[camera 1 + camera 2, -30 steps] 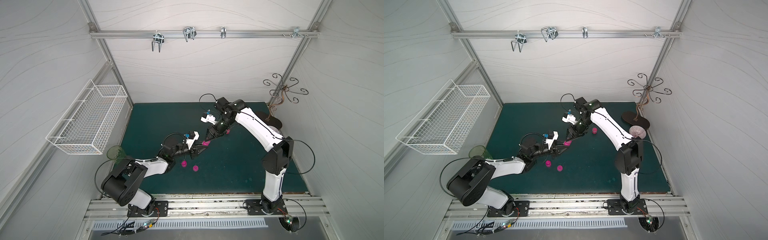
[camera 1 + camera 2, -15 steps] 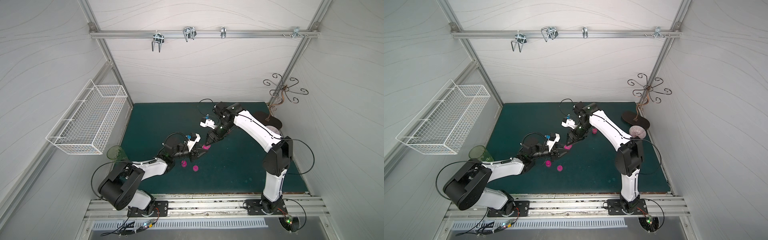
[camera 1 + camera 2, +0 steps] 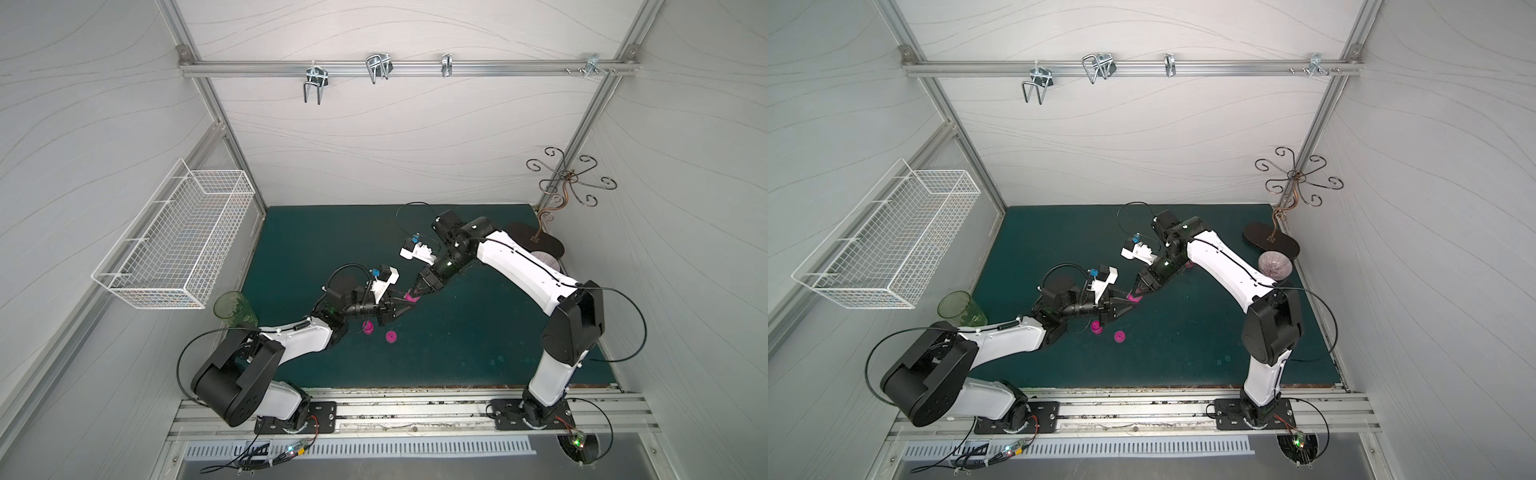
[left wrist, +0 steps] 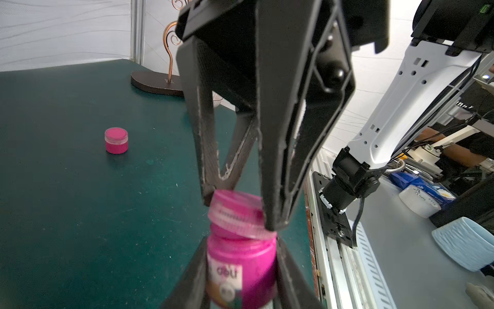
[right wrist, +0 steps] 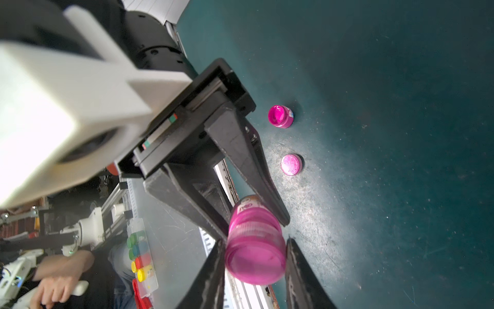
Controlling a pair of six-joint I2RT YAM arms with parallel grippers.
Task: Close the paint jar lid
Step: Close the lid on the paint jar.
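The left arm (image 3: 299,336) lies low and stretches forward over the surface (image 3: 465,332). Its forearm is almost level and its wrist points toward the other arm. Just beneath the left pincer (image 5: 254,227), an open small jar (image 5: 280,117) and a loose cap (image 5: 291,164) stand on the surface, apart from both pincers. The left pincer is pressed on the body of the paint jar (image 4: 240,263), one finger at each side, so the jar sits between its tips. On the mouth of the jar lies the lid (image 4: 236,215), but it sits crooked, with one edge higher than the other. The right pincer (image 4: 240,211) pinches this lid by the rim and meets the left pincer tip to tip. The right arm (image 3: 519,262) is bent high at the elbow and its wrist is turned down toward the jar.

I judge that the step in hand is seating the lid, and the screwing is not yet done. The next move calls for making the lid level on the thread. Then the right pincer must turn it while the left one holds the jar firm.
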